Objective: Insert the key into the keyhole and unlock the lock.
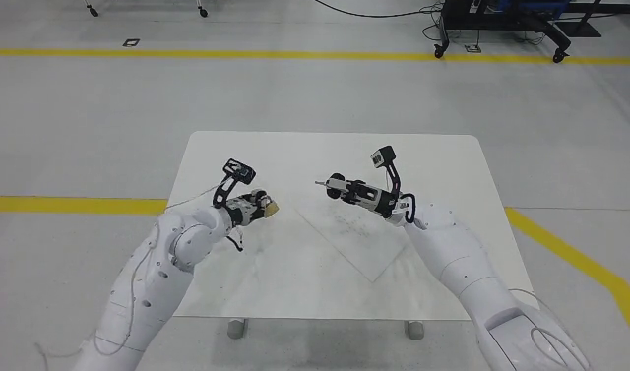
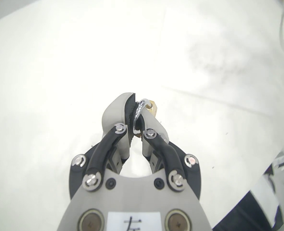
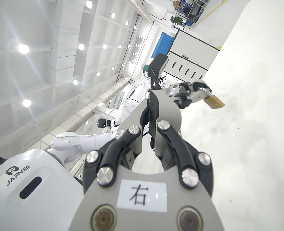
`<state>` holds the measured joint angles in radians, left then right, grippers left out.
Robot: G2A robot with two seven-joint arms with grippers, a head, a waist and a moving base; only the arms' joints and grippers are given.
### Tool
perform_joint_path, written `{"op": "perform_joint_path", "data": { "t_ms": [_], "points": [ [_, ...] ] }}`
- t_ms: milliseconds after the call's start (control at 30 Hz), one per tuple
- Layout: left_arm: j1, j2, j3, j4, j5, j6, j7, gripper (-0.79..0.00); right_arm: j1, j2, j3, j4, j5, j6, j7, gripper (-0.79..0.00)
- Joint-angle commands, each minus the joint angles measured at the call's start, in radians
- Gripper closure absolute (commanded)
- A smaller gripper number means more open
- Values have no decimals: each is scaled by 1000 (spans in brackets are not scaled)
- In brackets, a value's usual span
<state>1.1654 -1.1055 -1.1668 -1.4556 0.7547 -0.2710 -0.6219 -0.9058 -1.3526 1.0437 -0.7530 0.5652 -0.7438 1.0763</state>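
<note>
**Lined up, not yet joined**

The left claw [image 2: 138, 102] is clamped on the shackle [image 2: 136, 116] of the one brass lock [image 3: 214, 102]. The lock's body juts toward the other arm, likely to leave its keyhole end reachable. The right claw [image 1: 338, 186] is pinched together on the one thin key [image 1: 322, 184]. Its tip is aimed at the lock, still apart from it, and both hang above the table [image 1: 433, 164].

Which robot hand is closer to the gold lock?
The left. The left gripper is shut on the lock, pinching its silver loop. The right gripper, holding the key, is apart from it across a gap, pointing toward the lock.
</note>
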Motion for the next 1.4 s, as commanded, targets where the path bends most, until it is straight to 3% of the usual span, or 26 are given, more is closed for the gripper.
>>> {"op": "perform_joint_path", "data": {
  "t_ms": [0, 100, 433, 700, 900, 1133, 1233, 1367],
  "points": [
    [19, 0, -65, 4, -230, -4, 1, 0, 0, 0, 0, 0, 0, 0, 0, 0],
    [32, 7, -140, 19, -435, -47, -51, 0, 0, 0, 0, 0, 0, 0, 0, 0],
    [37, 4, -134, 20, -489, -39, -58, 0, 0, 0, 0, 0, 0, 0, 0, 0],
    [-132, -43, -45, 223, -1086, 315, -329, 0, 0, 0, 0, 0, 0, 0, 0, 0],
    [-269, -99, 59, 464, -1356, 511, -403, 0, 0, 0, 0, 0, 0, 0, 0, 0],
    [-376, -140, 140, 665, -1404, 493, -483, 0, -38, -4, -6, -71, -31, 45, -127, 0],
    [-405, -142, 156, 688, -1348, 438, -481, 0, -52, -5, -4, -94, -21, 59, -147, 0],
    [-405, -142, 156, 688, -1348, 438, -481, 0, -53, -5, -4, -96, -18, 63, -145, 0]
  ]
}}
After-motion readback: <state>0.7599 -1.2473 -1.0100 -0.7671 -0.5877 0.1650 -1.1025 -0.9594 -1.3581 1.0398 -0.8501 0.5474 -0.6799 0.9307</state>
